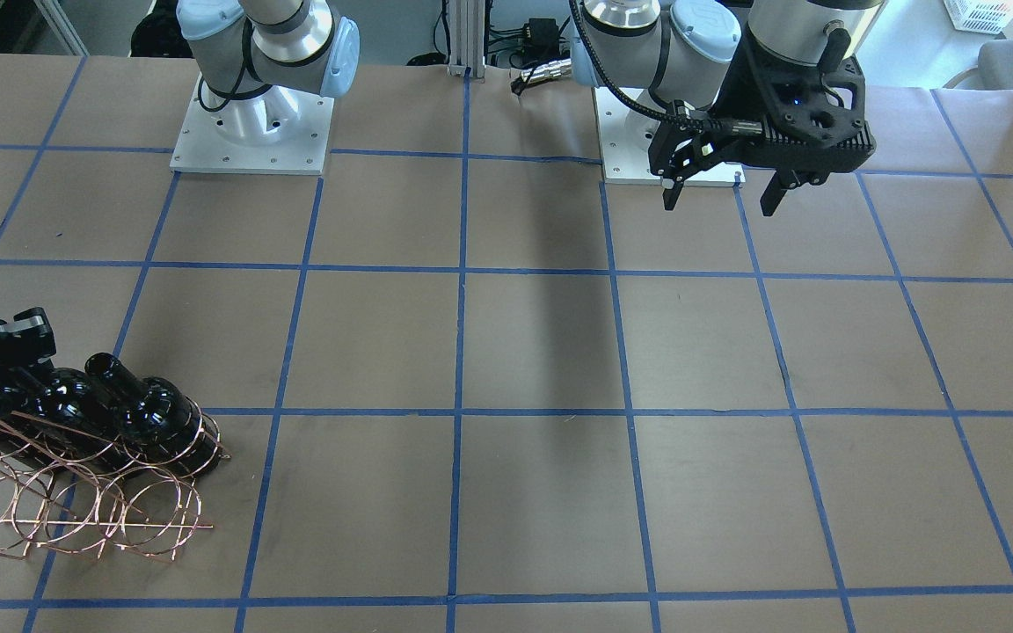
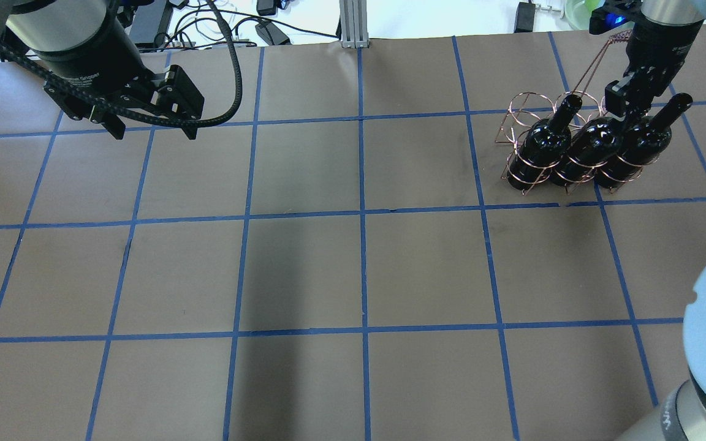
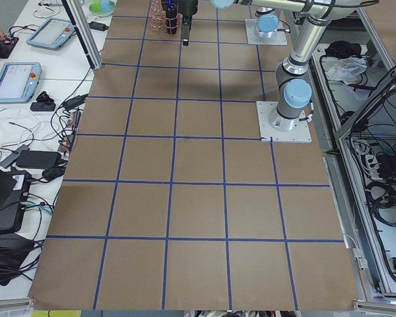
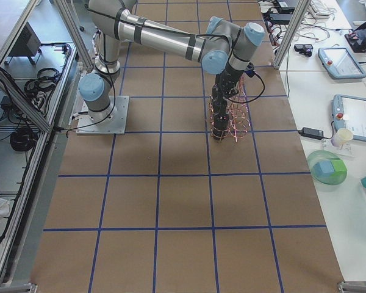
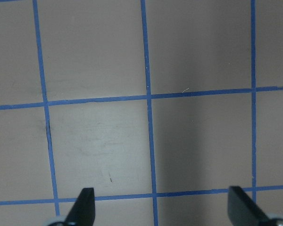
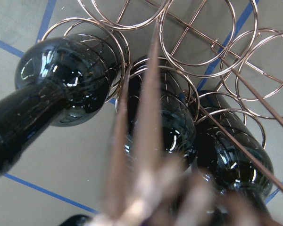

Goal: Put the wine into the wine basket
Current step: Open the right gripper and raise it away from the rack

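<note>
Currently three bottles [image 2: 543, 144] stand in one basket [image 2: 524, 116]. The right gripper [image 2: 626, 98] is at the middle bottle [image 2: 592, 144], its grip unclear. The left gripper [image 2: 154, 130] hangs wide open and empty above the counter [image 2: 353, 269].

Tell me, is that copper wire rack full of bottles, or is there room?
Partly full: three wine bottles stand in one row of the wire rack; its other row of rings is empty.

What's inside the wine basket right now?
Three wine bottles stand in one row of the wine basket; its other row shows empty. The right claw covers the middle bottle at the neck.
</note>
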Available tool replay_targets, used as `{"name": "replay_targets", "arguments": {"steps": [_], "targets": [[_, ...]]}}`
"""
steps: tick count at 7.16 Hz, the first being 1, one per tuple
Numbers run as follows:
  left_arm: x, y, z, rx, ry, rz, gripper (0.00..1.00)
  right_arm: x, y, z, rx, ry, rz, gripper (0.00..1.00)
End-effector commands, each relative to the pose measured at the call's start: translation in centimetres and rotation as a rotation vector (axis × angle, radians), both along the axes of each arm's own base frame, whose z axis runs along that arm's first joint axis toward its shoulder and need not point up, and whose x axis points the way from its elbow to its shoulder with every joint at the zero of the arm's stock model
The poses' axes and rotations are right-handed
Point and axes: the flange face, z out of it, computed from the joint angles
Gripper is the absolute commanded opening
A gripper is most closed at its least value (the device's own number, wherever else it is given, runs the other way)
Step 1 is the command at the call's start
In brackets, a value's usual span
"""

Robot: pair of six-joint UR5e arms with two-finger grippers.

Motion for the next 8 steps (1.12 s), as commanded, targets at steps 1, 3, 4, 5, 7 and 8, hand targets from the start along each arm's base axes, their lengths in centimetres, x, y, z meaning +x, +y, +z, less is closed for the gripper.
{"name": "replay_targets", "arguments": {"steps": [1, 3, 4, 5, 7, 8], "targets": [[0.0, 0.0, 0.0, 0.0, 0.0, 0.0, 1.0, 0.0, 0.9, 2.4, -0.024, 0.043, 0.009, 1.0], [0.0, 0.0, 0.0, 0.0, 0.0, 0.0, 1.0, 0.5, 2.4, 5.9, -0.079, 0.051, 0.005, 1.0], [0.0, 0.0, 0.0, 0.002, 0.0, 0.0, 1.0, 0.9, 3.6, 8.5, -0.126, 0.055, -0.01, 0.99], [0.0, 0.0, 0.0, 0.0, 0.0, 0.0, 1.0, 1.9, 5.2, 11.4, -0.197, 0.027, -0.125, 1.0], [0.0, 0.0, 0.0, 0.0, 0.0, 0.0, 1.0, 5.0, 9.3, 15.8, -0.277, -0.014, -0.238, 1.0], [0.0, 0.0, 0.0, 0.002, 0.0, 0.0, 1.0, 7.6, 10.9, 16.3, -0.299, -0.004, -0.384, 1.0]]}}
